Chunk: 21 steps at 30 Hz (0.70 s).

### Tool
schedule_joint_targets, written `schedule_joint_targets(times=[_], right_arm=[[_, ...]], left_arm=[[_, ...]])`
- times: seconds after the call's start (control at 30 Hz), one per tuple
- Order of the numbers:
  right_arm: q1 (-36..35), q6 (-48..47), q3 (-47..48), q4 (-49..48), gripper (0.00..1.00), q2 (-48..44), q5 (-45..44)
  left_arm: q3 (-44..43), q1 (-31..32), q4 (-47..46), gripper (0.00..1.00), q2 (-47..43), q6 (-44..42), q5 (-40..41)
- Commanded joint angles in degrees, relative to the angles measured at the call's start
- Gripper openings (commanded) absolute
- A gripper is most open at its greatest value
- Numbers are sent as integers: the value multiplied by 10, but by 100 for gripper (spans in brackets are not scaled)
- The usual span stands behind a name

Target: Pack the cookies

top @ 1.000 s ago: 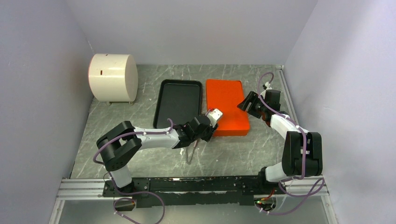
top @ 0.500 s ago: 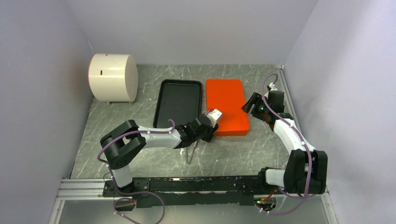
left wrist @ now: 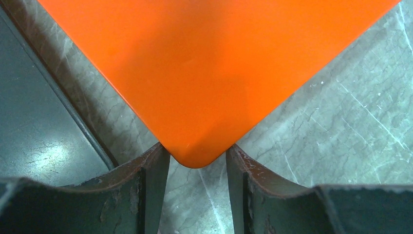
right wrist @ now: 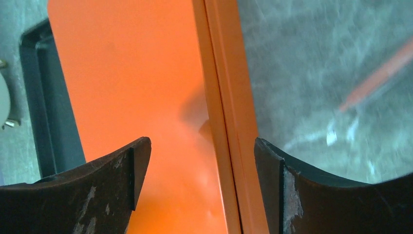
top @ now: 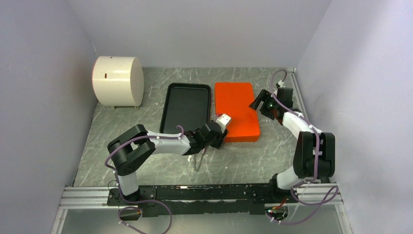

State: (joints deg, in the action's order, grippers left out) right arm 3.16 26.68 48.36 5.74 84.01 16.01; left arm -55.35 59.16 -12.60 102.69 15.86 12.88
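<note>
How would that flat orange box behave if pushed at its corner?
The orange box probably stays stiff: its edges look straight and hard. Its glossy surface suggests jaws could slip. Lying flat and low on the table, it would likely slide or pivot, not tip.

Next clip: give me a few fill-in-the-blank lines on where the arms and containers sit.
1. A rounded ____ of the orange box sits between the fingers of the left gripper.
2. In the top view, the black tray lies directly ____ of the orange box.
3. The right gripper hangs open over the long right ____ of the box.
4. The white drum stands at the far ____ corner of the table.

Missing words: corner; left; edge; left.
</note>
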Motion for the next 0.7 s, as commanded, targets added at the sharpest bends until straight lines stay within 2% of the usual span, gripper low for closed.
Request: schedule_joint_targets(times=[0.0,0.1,0.27,0.47,0.67], right_arm=[[5,6,73,-80,83,71,67],[5,12,85,-109,83,113,92],[-3,29,88,-142,80,169,196],[-29,64,-2,-206,76,145,271],[-65,71,-67,-222,71,93,275]], left_arm=[[-23,-9,-35,51,-3,14,5],[-28,-12,-36,51,4,15,-4],[-46,-17,-27,51,17,9,-15],[-47,-18,-13,51,14,0,-27],[-20,-18,12,51,-19,0,-23]])
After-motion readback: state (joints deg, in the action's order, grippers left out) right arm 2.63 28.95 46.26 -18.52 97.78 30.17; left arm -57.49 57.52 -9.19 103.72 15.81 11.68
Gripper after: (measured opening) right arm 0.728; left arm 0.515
